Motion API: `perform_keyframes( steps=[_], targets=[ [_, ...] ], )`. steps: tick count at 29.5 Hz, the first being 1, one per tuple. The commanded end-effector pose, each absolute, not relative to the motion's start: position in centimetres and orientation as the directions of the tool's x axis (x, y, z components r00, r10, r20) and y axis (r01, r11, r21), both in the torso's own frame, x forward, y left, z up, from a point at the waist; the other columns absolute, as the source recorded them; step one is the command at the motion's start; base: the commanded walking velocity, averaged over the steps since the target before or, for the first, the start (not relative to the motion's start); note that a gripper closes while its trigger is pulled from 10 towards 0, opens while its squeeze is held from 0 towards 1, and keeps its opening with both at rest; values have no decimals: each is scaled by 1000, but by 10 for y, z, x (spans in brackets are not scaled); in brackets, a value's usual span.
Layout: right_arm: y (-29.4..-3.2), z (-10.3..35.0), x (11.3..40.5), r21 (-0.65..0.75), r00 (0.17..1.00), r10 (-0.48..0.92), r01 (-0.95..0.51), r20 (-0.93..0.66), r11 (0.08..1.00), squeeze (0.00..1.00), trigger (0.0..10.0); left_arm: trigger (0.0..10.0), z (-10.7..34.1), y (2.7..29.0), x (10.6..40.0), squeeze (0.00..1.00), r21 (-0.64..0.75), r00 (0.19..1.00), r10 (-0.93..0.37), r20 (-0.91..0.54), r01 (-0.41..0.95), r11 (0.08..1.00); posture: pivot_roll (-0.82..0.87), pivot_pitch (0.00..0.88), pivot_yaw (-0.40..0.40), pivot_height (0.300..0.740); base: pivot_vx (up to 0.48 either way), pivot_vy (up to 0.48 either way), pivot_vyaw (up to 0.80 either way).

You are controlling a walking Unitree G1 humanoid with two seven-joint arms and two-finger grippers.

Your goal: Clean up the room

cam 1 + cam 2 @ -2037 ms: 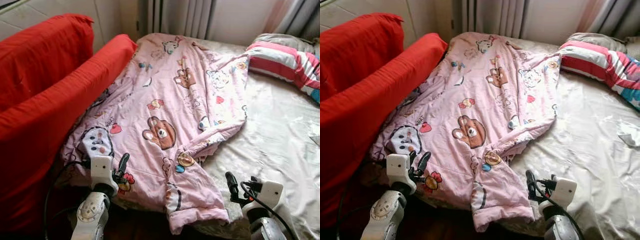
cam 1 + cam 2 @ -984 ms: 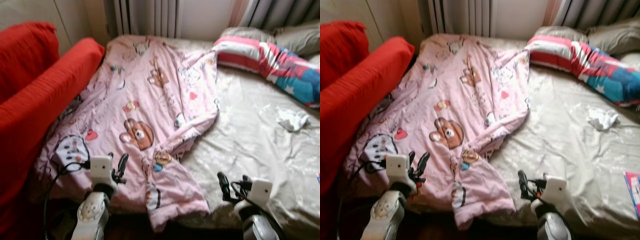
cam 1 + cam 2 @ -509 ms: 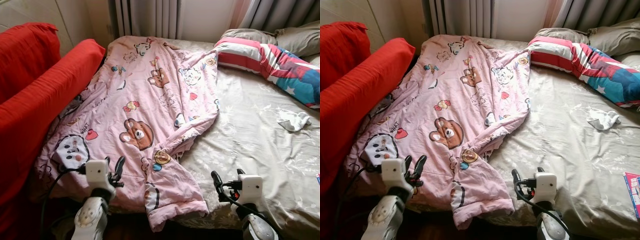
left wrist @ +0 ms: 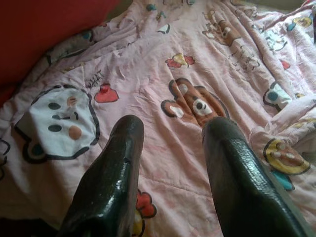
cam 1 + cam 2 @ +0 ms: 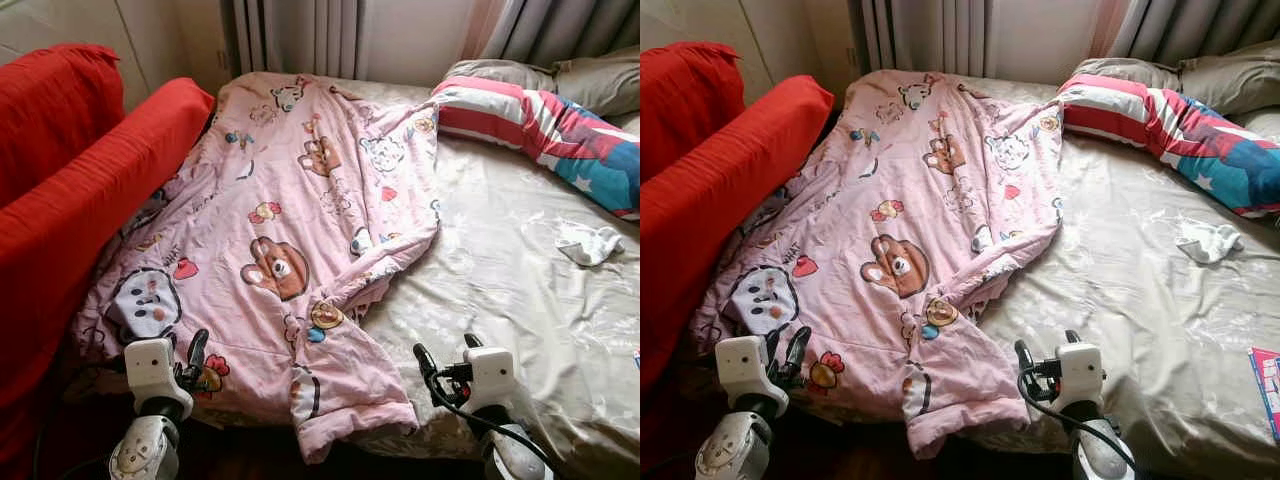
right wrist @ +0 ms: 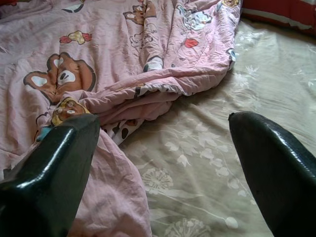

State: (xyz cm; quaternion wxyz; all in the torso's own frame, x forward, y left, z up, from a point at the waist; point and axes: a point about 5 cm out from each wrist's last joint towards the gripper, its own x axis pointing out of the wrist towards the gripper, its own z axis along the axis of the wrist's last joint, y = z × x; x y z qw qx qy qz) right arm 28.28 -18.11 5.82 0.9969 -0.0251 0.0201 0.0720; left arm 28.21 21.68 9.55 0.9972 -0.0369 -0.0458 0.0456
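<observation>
I see my left gripper [image 4: 170,133] and right gripper [image 6: 160,133] spread, the left hovering over the pink cartoon quilt [image 5: 300,200], the right over the beige bedsheet beside it.

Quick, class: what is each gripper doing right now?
Left gripper: open, holding nothing, over the pink quilt.
Right gripper: open, holding nothing.

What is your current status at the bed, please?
Left pincer open over pink cartoon-print quilt, empty. Right pincer open at beige bedsheet edge, empty. White crumpled cloth lying loose.
</observation>
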Motion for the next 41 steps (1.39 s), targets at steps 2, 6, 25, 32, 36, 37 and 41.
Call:
perform_keyframes(
  steps=[2,6,25,32,36,37,41],
  targets=[
    [-184,50,279,-50,987,136,-141,-89,989,0,10000,10000,97,215,287,0,-76,993,86,87,-79,994,59,224,-48,701,0,0,0],
    [-183,49,279,-47,987,137,-142,-89,989,0,10000,10000,99,213,290,0,-85,993,76,92,-68,994,61,220,-46,676,0,0,0],
    [-183,46,279,-47,987,131,-136,-96,990,0,10000,10000,99,207,292,0,-74,995,50,86,-44,996,67,248,-45,612,0,0,0],
    [-183,45,281,-49,986,130,-136,-107,990,0,10000,10000,99,204,292,0,-77,996,34,80,-28,997,72,257,-46,612,0,0,0],
    [-183,44,280,-33,988,121,-125,-101,992,0,10000,10000,98,200,293,0,-69,997,12,76,-7,998,71,262,-47,612,0,0,0],
    [-183,44,280,-40,987,120,-125,-104,991,0,10000,10000,98,199,293,0,-75,997,8,75,-2,997,69,263,-47,612,0,0,0],
    [-183,43,279,-38,987,117,-122,-110,992,0,10000,10000,96,196,293,0,-86,998,-10,67,16,996,68,266,-47,612,0,0,0]
  ],
)
